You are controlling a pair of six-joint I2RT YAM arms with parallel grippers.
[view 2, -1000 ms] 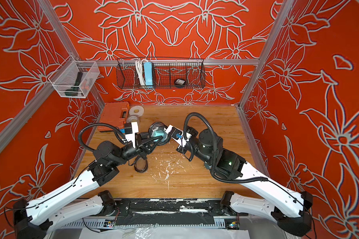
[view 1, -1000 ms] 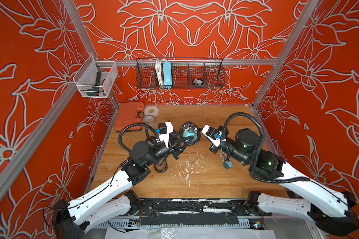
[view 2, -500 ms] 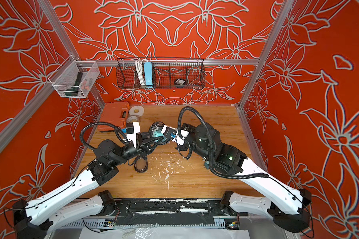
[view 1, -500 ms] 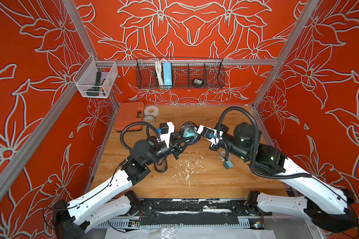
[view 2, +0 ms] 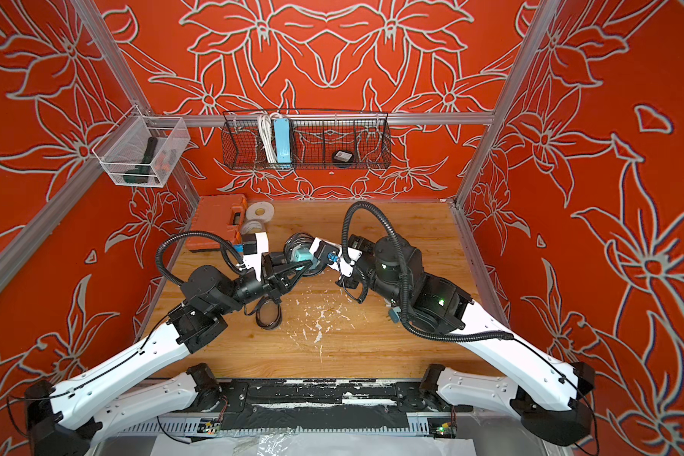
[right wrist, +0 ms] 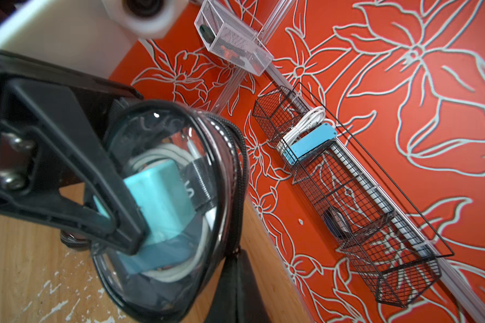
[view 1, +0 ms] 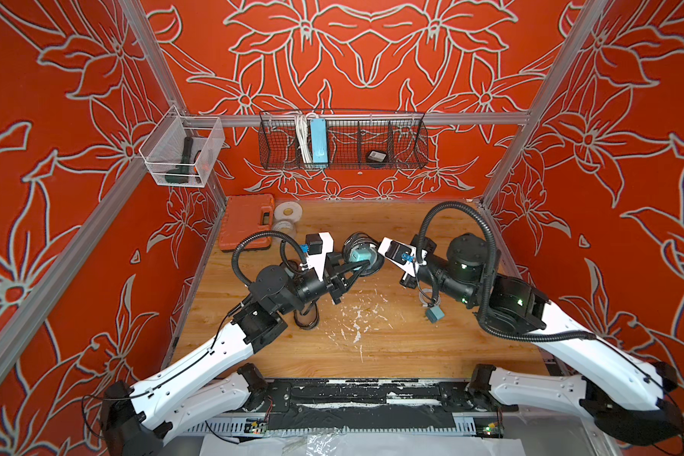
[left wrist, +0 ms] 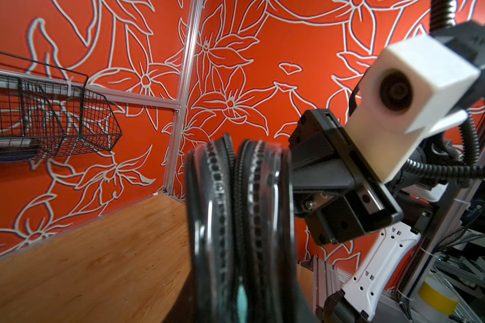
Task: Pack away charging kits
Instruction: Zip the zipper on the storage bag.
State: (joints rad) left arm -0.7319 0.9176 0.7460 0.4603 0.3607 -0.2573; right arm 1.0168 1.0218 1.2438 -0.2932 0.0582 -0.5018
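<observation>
In both top views my left gripper is shut on a black-rimmed clear oval case, held on edge above the table. Inside, the right wrist view shows one charging kit: a teal cube adapter with a coiled white cable. One left finger lies across the clear face. My right gripper is shut, tips touching the case's zipper rim. Another teal adapter with a white cable lies on the table under my right arm.
A black cable loop lies under my left arm. An orange tool case and tape rolls sit at the back left. On the back wall, a wire basket holds a blue power strip and a dark case.
My right arm has swung left, bringing its shut jaws up to the case's rim. The left gripper and the case have stayed nearly still.
</observation>
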